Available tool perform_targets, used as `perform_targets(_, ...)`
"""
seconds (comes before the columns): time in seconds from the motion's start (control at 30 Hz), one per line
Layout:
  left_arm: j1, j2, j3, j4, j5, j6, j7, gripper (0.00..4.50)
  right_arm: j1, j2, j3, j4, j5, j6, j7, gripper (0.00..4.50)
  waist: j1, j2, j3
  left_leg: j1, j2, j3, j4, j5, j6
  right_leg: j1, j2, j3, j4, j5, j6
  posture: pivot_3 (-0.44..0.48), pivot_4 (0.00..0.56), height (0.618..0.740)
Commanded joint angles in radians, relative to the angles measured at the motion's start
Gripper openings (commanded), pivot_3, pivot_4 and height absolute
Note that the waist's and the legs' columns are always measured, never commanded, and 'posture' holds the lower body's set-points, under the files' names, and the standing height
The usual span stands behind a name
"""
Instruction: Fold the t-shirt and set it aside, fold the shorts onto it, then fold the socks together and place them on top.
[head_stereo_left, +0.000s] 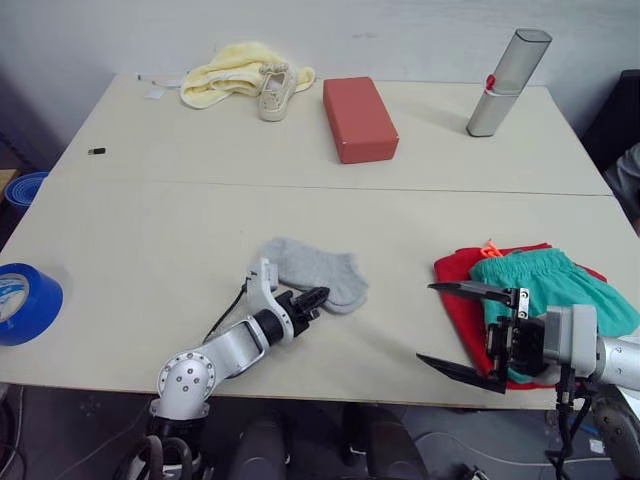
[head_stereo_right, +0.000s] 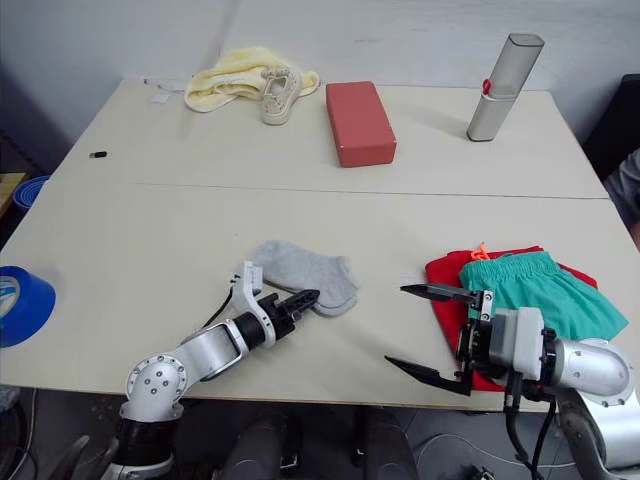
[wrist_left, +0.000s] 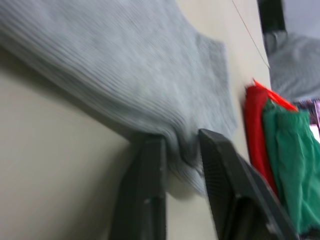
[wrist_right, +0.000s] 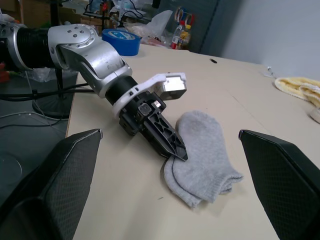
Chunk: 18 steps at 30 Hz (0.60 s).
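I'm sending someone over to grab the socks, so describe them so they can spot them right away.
On the near half of the pale table, left of the red t-shirt with teal shorts on it, lie the socks. The left gripper is letting go of their edge. They are small, light grey, ribbed knit, stacked together.

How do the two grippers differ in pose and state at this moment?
The left gripper has its fingers nearly closed, letting go of the edge of the grey socks; the right gripper is spread wide and holds nothing. The left gripper sits low at the table surface by the socks, while the right gripper hovers near the table's front edge beside the green shorts stacked on the red t-shirt. Both have two black fingers.
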Motion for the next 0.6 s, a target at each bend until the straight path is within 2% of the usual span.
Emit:
perform_targets(0.03,0.032,0.11,0.061,-0.066,0.063,-0.008,-0.161,2.52,-0.002,0.006,-0.007,-0.047,0.053,0.06,-0.053,4.5,-0.003,0.0,0.0,0.0,0.0,0.0,-0.001,0.001,0.001,0.0,0.0,0.0,0.0,0.0,0.0,0.0,0.15,0.74)
perform_targets(0.13,0.052,0.247,0.09,-0.063,0.12,-0.001,-0.341,2.52,-0.011,0.01,0.007,-0.066,0.091,0.14,-0.112,4.5,-0.004,0.0,0.0,0.0,0.002,0.0,-0.002,0.001,-0.001,-0.002,0.002,-0.001,0.002,-0.002,-0.003,0.0,0.15,0.74)
perform_targets(0.23,0.079,0.436,0.133,-0.018,0.272,-0.094,-0.621,2.52,-0.017,0.011,0.035,-0.096,0.145,0.281,-0.225,4.5,-0.001,0.0,0.001,-0.001,0.003,-0.001,-0.002,-0.001,-0.005,-0.005,0.002,-0.001,0.002,-0.005,-0.009,0.0,0.15,0.74)
perform_targets(0.3,0.071,0.519,0.142,0.046,0.388,-0.196,-0.769,2.52,-0.032,0.013,0.069,-0.117,0.153,0.385,-0.327,4.5,-0.002,0.0,0.001,-0.01,0.003,0.0,-0.002,-0.001,-0.007,-0.013,0.002,0.0,0.004,-0.007,-0.013,0.0,0.15,0.74)
perform_targets(0.43,-0.046,0.56,0.13,0.22,0.541,-0.338,-0.942,2.52,-0.078,0.023,0.177,-0.099,0.08,0.476,-0.398,4.5,0.004,0.0,0.001,-0.014,0.002,0.0,-0.002,0.0,-0.006,-0.017,-0.001,-0.001,0.004,-0.007,-0.012,0.0,0.15,0.74)
perform_targets(0.6,-0.265,0.514,0.06,0.438,0.7,-0.437,-1.073,2.52,-0.159,0.067,0.282,-0.037,-0.014,0.579,-0.514,4.5,0.002,0.0,0.001,-0.016,0.0,0.0,-0.001,0.0,0.002,-0.018,-0.003,-0.002,0.003,-0.003,-0.005,0.0,0.15,0.74)
